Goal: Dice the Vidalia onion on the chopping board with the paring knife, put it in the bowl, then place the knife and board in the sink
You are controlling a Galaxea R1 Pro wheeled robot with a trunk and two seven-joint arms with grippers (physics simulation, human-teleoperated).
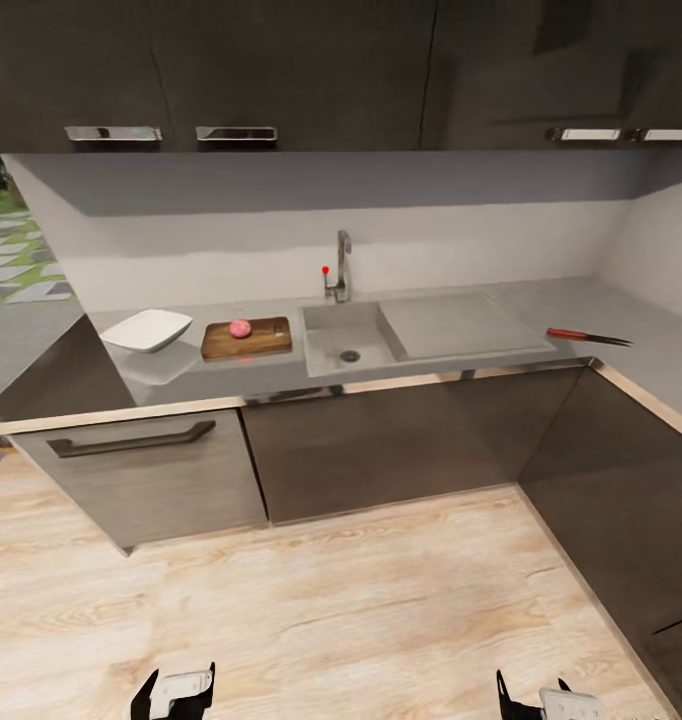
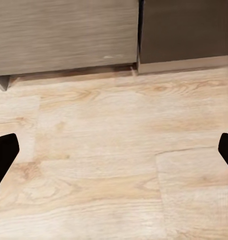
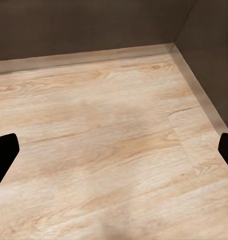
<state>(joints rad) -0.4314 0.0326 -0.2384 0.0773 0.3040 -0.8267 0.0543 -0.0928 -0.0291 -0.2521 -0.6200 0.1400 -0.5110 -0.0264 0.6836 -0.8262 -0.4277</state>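
Across the room, the grey countertop [image 1: 636, 305] carries the white bowl [image 1: 147, 329] at its left. Beside the bowl lies the brown chopping board [image 1: 269, 341] with the pinkish onion [image 1: 241, 328] on it. Right of the board is the sink [image 1: 329, 322] with its faucet [image 1: 342, 262] and a flat drainboard. The red-handled paring knife [image 1: 586, 337] lies on the counter right of the drainboard. My left gripper [image 1: 178, 690] [image 2: 114, 150] and right gripper [image 1: 533, 695] [image 3: 114, 150] hang low over the wooden floor, both open and holding nothing, far from the counter.
Dark base cabinets run under the counter, with a handled drawer front [image 1: 131, 440] at left. The counter turns a corner and comes forward along the right wall [image 1: 641, 480]. Upper cabinets [image 1: 281, 70] hang above. Bare wood floor [image 1: 361, 610] lies between me and the cabinets.
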